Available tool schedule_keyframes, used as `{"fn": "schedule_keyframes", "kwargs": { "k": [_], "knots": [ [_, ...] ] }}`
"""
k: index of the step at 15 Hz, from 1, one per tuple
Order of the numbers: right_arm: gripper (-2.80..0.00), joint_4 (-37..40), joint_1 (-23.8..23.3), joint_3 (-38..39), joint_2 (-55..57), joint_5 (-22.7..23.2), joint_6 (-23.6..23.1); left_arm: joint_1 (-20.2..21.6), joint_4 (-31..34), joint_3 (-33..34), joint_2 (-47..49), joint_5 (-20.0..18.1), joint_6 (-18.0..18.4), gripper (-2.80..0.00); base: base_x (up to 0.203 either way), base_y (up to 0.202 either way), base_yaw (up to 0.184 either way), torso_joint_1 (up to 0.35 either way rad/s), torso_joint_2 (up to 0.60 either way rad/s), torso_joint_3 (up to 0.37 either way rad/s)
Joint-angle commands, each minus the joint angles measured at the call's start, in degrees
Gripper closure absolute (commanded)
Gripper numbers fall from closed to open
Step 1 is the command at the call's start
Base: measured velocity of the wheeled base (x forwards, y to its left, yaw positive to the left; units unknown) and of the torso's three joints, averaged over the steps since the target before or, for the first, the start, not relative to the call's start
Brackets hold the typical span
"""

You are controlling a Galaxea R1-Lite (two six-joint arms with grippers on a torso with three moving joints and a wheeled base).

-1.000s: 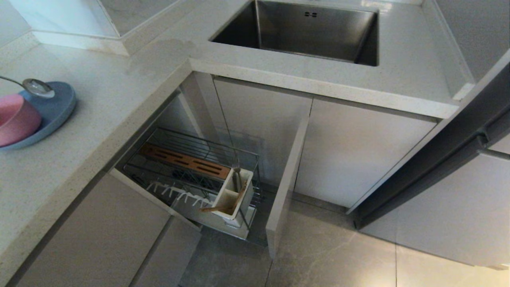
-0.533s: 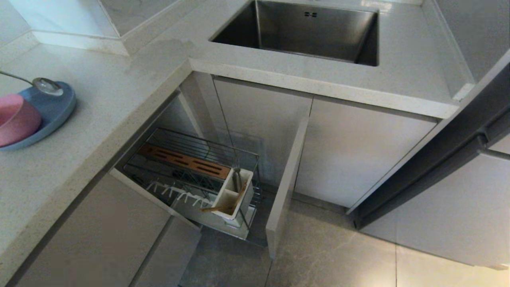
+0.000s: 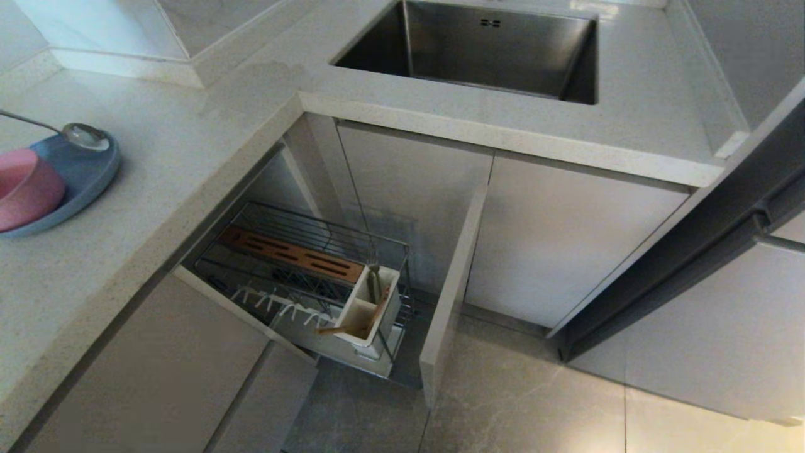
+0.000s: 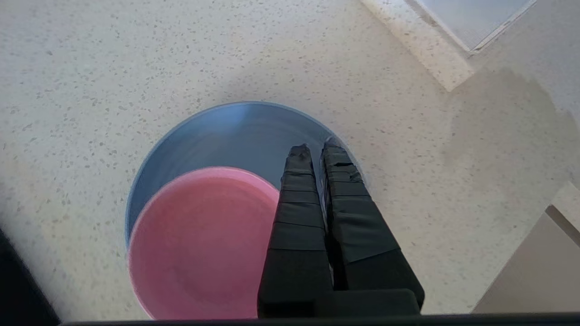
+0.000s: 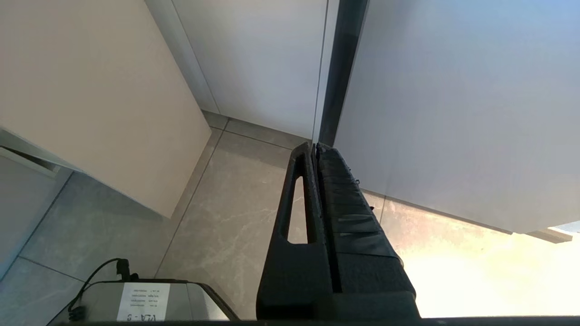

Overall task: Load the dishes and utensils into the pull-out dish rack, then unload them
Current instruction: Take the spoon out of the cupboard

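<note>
The left hand (image 4: pixel 317 151) was closed tight over the far right edge of the blue plate (image 3: pixel 94 170). A thin silver sliver showed between its fingers, so I took it to be gripping the spoon (image 3: pixel 85 135) by the handle. The spoon's bowl hung just above that rim, with the handle running off to the left. The pink bowl (image 3: pixel 25 185) sat on the plate's near left side, and both were on the counter (image 3: pixel 157 157) at the far left.

The pull-out dish rack (image 3: pixel 302 236) stood drawn out below the counter edge, well apart from the spoon. Its white utensil box (image 3: pixel 352 302) at the near right corner already held the chopsticks (image 3: pixel 343 327) and the fork (image 3: pixel 374 283).

My worry was the grip. A smooth metal handle pinched far from its heavy end could swivel or slide, and the spoon might drop onto the plate or the floor on the way down. The counter lip overhung the rack, so a low swing could knock the spoon against it. The box was narrow and the chopsticks leaned across one compartment; a careless drop could hit them, or miss the box altogether. The open cabinet door (image 3: pixel 449 296) stood just right of the rack and left little room.

The right hand (image 5: pixel 315 151) hung closed and empty beside the cabinet fronts, above the floor.
</note>
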Motion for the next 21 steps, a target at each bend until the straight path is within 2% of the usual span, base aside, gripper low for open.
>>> {"fn": "schedule_keyframes", "kwargs": {
  "k": [1, 6, 11, 21],
  "knots": [
    [0.0, 0.0, 0.0, 0.0, 0.0, 0.0, 0.0, 1.3, 0.2, -0.9, 2.0, -1.8, -0.1, 0.0, 0.0, 0.0, 0.0, 0.0, 0.0, 0.0],
    [0.0, 0.0, 0.0, 0.0, 0.0, 0.0, 0.0, 3.7, -1.3, -1.8, 5.3, -3.9, 0.2, 0.0, 0.0, 0.0, 0.0, 0.0, 0.0, 0.0],
    [0.0, 0.0, 0.0, 0.0, 0.0, 0.0, 0.0, 5.0, -1.5, -1.8, 6.5, -3.8, -0.1, 0.0, 0.0, 0.0, 0.0, 0.0, 0.0, 0.0],
    [0.0, 0.0, 0.0, 0.0, 0.0, 0.0, 0.0, 5.8, -1.3, 1.9, 2.1, -3.8, -1.1, 0.0, 0.0, 0.0, 0.0, 0.0, 0.0, 0.0]
  ]
}}
